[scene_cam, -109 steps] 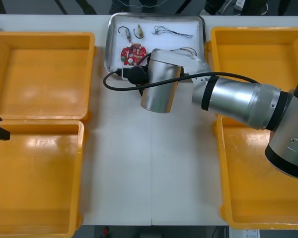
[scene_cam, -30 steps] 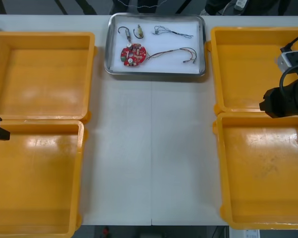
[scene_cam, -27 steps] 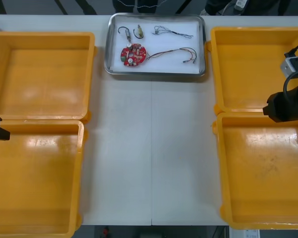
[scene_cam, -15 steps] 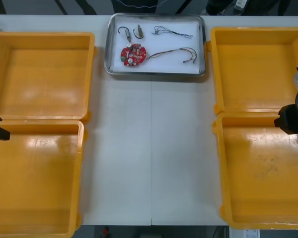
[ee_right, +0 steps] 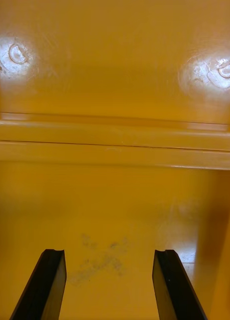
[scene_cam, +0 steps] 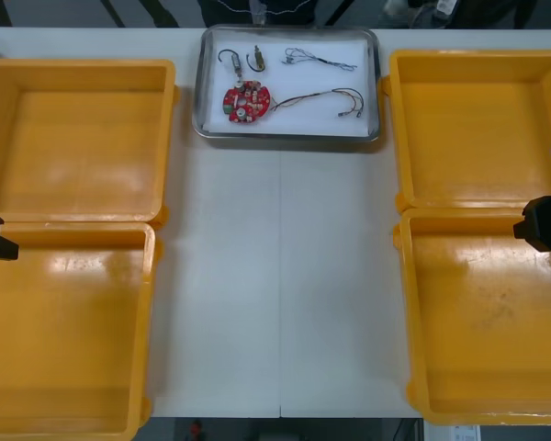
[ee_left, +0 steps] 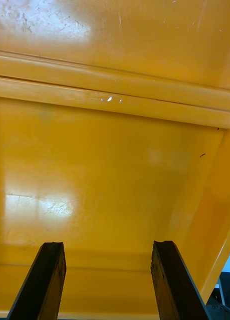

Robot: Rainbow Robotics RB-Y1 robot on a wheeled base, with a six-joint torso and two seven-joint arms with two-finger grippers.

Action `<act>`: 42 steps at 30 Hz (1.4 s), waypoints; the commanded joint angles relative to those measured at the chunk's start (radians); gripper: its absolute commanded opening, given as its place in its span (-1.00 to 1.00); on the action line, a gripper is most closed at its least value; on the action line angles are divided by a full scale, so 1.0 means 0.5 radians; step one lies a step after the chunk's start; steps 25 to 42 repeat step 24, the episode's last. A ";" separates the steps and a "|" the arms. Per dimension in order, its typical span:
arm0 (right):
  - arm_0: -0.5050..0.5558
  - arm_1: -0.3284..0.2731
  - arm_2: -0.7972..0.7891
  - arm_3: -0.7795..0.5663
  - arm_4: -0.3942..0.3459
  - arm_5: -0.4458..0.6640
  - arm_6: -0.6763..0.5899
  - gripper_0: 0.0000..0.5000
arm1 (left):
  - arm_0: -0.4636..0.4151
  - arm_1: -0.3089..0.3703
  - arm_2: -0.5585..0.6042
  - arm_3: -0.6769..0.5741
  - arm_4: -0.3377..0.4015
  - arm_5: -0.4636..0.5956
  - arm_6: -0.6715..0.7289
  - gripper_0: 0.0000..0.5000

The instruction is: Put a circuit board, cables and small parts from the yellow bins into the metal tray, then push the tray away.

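Loaded metal tray is judged pushed to twelve o'clock, task done; left gripper at nine, right gripper at three are held wide, empty.

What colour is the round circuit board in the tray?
The circuit board is red; front view shows it best.

Your front camera looks steeply down on the whole surface, far edge at 12 o'clock; each wrist camera hangs close over yellow bins, right at 3 o'clock, left at 9; those bins are what the views share.
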 commanded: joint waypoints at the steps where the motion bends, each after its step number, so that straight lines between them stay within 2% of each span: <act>1: 0.028 -0.078 -0.057 -0.074 -0.017 0.006 -0.063 1.00 | 0.028 0.087 0.064 -0.056 0.015 0.013 -0.126 1.00; 42: 0.028 -0.078 -0.057 -0.074 -0.017 0.006 -0.063 1.00 | 0.028 0.087 0.064 -0.056 0.015 0.013 -0.126 1.00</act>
